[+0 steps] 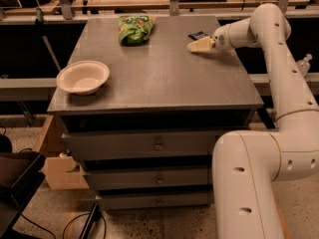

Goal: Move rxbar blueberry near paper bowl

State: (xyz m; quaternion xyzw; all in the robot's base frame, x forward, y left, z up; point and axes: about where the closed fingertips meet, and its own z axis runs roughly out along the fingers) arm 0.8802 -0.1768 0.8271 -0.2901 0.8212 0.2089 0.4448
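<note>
Hand far right, just beside bar; can't tell its grip. Bar not yet by bowl, well apart at near left.

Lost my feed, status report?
Gripper at far right of table, beside rxbar blueberry. Paper bowl front left. Green chip bag at back, off the line.

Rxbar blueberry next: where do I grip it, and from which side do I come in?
Probably from straight above. The rxbar blueberry lies flat on the table near its far right edge, so no side offers a hold. Pinch across its narrow width near the middle. The tool sits just in front of the bar on the camera side, so it would first need to go up and over.
</note>
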